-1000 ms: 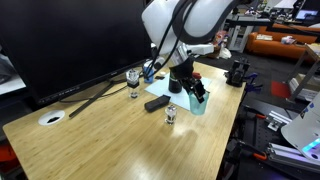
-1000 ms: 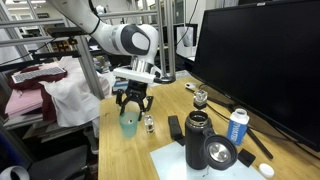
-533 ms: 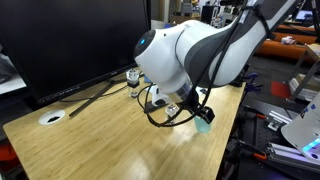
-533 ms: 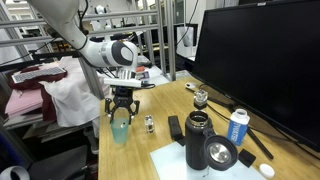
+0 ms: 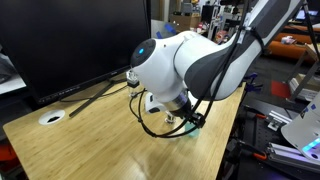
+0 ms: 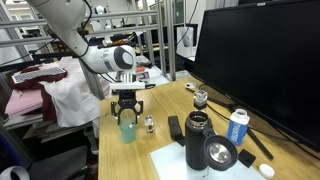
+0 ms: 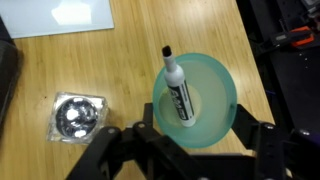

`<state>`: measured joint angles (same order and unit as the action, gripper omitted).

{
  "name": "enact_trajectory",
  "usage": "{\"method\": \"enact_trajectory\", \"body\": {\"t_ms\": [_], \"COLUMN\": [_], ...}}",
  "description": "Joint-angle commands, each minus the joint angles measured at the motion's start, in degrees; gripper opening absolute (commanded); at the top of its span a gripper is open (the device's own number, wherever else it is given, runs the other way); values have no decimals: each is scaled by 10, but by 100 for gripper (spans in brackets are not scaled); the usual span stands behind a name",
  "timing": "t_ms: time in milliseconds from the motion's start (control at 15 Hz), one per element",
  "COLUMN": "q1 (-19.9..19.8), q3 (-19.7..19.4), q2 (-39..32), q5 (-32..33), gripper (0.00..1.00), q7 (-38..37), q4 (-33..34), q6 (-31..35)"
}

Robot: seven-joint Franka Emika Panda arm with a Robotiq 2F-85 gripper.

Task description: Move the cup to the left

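One risk: your claw grips the small teal translucent plastic cup beside the desk edge; any slip could drop it, with its black-capped white marker, overboard.

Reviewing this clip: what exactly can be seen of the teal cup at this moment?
The cup is small, light teal and translucent, plastic by its look, tapered with a round open rim. It stands upright near the edge of the wooden table, with a small metallic object close beside it but apart. A black-and-white marker leans inside it. The gripper is right above, and its fingers clasp the cup's sides.
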<state>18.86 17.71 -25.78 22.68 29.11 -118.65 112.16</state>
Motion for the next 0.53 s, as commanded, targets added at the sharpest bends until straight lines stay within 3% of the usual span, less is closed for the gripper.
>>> {"method": "enact_trajectory", "body": {"t_ms": [0, 133, 467], "q1": [-6, -6, -6], "q3": [4, 5, 9], "q2": [-5, -2, 26], "q5": [7, 4, -2], "gripper": [52, 94, 100], "q7": [17, 19, 18], "q4": [5, 4, -4], "q6": [15, 14, 11]}}
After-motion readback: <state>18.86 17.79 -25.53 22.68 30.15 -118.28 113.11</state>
